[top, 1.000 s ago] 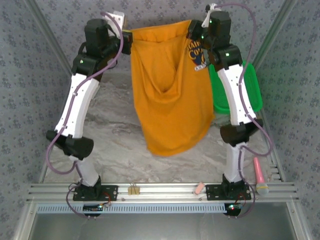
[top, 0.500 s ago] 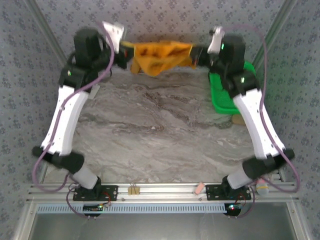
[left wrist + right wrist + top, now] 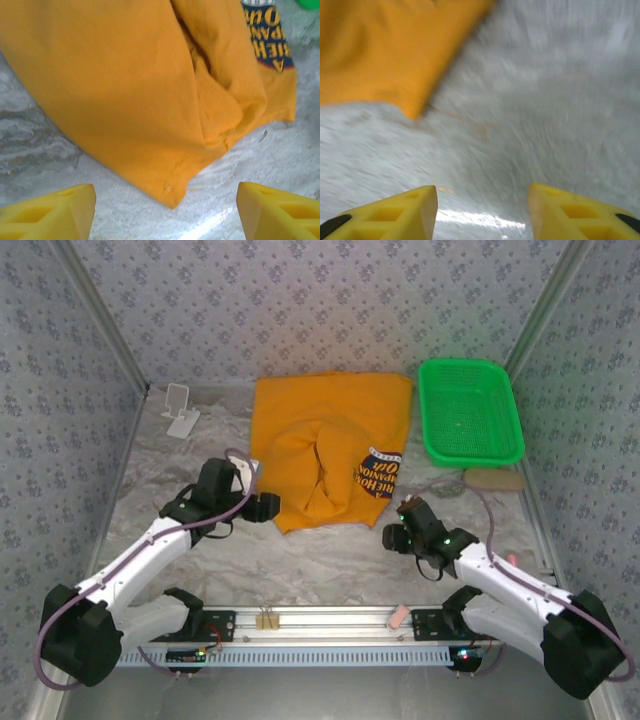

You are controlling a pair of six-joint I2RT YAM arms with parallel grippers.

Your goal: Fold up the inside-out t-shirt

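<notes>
Orange t-shirt (image 3: 325, 445) is lying flat on desk (image 3: 330, 560), upper centre of frame; left claw (image 3: 268, 506) & right claw (image 3: 392, 536) are sitting nr its lower corners, both apart, gripping nothing.

Light: bright, even.
Shadows: soft, in t-shirt (image 3: 320, 420) folds.
Glare: table (image 3: 550, 90) sheen at 6 o'clock.
Blur: right wrist view smeared.

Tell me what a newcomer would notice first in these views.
The orange t-shirt lies flat at the far middle of the marble table, a dark lettered print showing near its right edge. A bright green basket sits beside it on the right. The left hand and right hand are open by its near corners, holding nothing.
</notes>
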